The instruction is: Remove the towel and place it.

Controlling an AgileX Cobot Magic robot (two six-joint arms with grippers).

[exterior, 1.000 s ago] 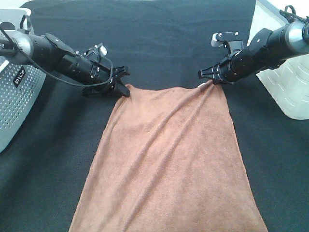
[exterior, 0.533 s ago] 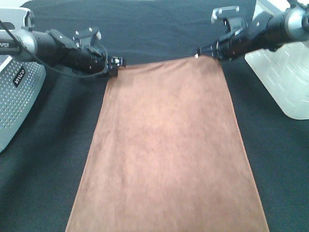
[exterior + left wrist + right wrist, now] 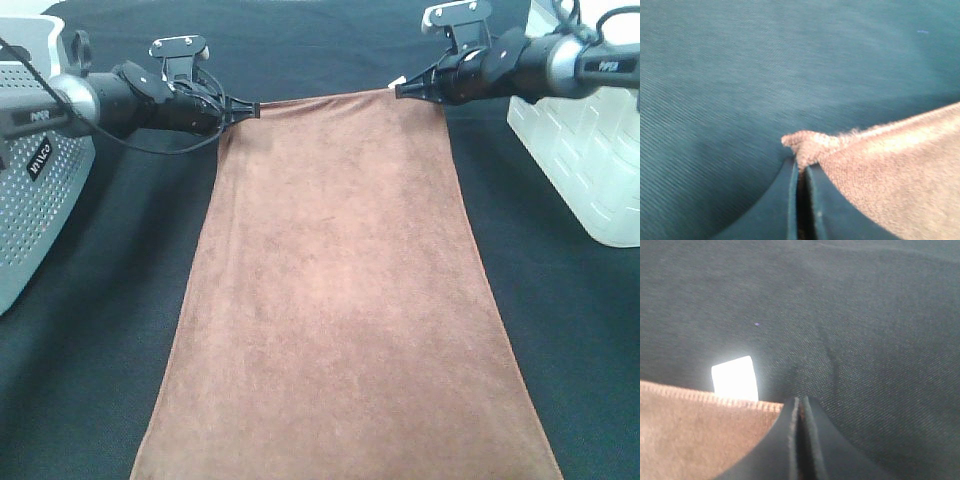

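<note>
Both hands (image 3: 250, 108) (image 3: 402, 88) carried towel (image 3: 340, 300) corners farther back, seemingly taut.

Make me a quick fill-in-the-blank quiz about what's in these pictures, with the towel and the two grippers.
1. Each gripper is shut on a far ____ of the towel.
2. The small white tag sits by the ____ gripper.
3. The cloth on the table under the towel is ____ in colour.
4. The perforated grey bin stands on the ____ gripper's side.

Missing words: corner; right; black; left
</note>
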